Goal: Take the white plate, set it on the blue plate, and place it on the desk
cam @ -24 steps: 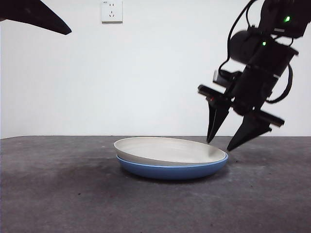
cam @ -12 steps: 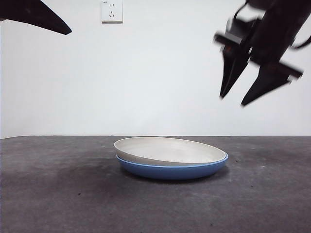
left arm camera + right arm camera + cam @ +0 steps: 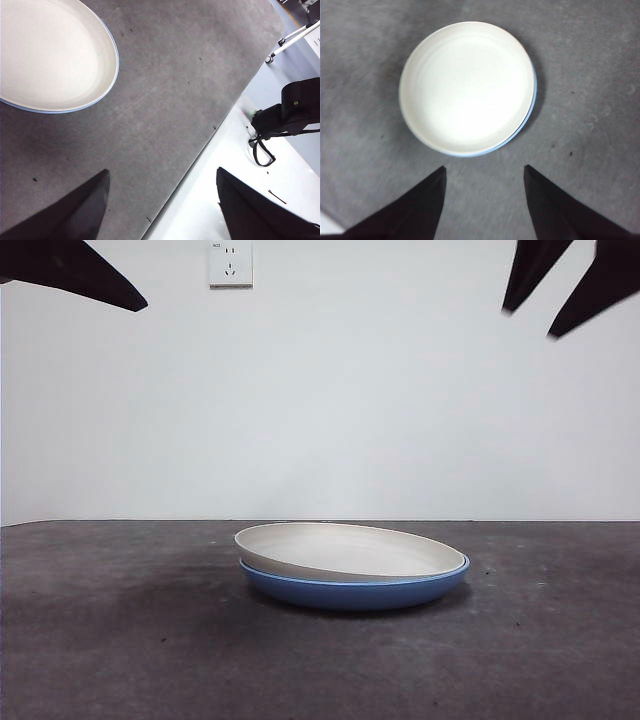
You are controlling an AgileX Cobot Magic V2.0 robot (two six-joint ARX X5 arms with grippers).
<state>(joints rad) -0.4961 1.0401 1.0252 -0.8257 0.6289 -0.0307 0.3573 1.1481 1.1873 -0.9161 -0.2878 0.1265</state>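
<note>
The white plate point(image 3: 345, 549) lies nested in the blue plate point(image 3: 355, 592) at the middle of the desk point(image 3: 120, 640). Only a thin blue rim point(image 3: 532, 97) shows around the white plate point(image 3: 467, 85) in the right wrist view. High at the top right hangs my right gripper point(image 3: 540, 312), open and empty, well above the plates. My left gripper point(image 3: 162, 182) is open too, raised off to the side near the desk's edge, with the white plate point(image 3: 50, 52) far from it. It appears as a black tip point(image 3: 80, 270) at the top left of the front view.
A white wall with a socket point(image 3: 230, 262) stands behind the desk. The left wrist view shows the desk's edge point(image 3: 200, 150), a white surface beyond it and part of an arm base point(image 3: 290, 107).
My right gripper has risen from beside the plates' right rim to the top right corner, staying open. The plates and the left arm have not moved.
</note>
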